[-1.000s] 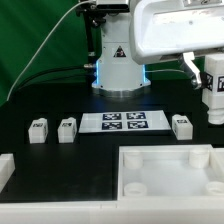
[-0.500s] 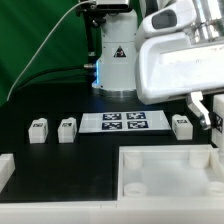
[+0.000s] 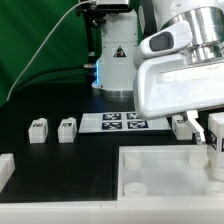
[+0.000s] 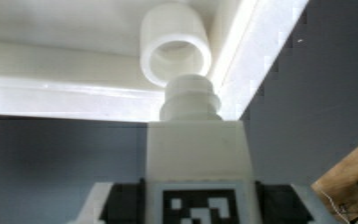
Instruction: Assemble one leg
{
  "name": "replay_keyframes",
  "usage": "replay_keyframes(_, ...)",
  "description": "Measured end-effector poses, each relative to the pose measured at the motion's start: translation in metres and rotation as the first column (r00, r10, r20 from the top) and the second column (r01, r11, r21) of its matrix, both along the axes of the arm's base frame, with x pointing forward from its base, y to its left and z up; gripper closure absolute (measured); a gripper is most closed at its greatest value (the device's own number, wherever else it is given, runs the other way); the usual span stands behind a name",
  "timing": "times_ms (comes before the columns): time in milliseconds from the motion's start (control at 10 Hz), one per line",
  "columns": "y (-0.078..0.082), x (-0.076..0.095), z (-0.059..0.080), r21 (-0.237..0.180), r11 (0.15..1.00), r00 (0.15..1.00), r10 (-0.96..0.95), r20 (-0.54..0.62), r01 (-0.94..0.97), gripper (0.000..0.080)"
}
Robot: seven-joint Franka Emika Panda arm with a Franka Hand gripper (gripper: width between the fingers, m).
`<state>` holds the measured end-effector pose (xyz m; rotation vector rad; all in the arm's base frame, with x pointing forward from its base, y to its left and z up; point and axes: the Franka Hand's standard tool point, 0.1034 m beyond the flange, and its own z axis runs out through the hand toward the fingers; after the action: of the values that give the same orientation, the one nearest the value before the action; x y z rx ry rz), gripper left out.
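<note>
In the exterior view, I am watching the gripper (image 3: 207, 138) hanging low at that view's right edge, over the near right corner of the white panel (image 3: 160, 152). It is carrying one leg (image 3: 213, 158), which is standing upright with its long axis vertical and its lower end at or just above the panel's rim; I cannot tell from here whether the two are touching. Three spare legs (image 3: 67, 129) are lying loose on the bench (image 3: 70, 150): two off one end of the marker board (image 3: 122, 122) and one just off the other end, near the gripper.

In the wrist view, the jaws are clamping the leg from both sides, open only as far as its width, with nothing else between them. The leg's tag (image 4: 197, 205) is facing the camera at the gripped end. Its body is running straight away from the jaws and is ending in a narrow tip (image 4: 190, 95). That tip is pointing at the round socket (image 4: 172, 45) in the panel, and the socket is lying just beyond it along nearly the same line, slightly off to one side. As I judge it, the insertion is depending on closing that small sideways offset. Whether the tip is already entering the socket, I cannot tell.
</note>
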<state>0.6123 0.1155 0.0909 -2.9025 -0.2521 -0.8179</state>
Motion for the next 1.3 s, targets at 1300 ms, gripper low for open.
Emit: replay_keyframes(1300, -0.002, -0.001, -0.024, 0.001, 1.0, 1.0, -0.004, -0.005, 0.004, 0.048)
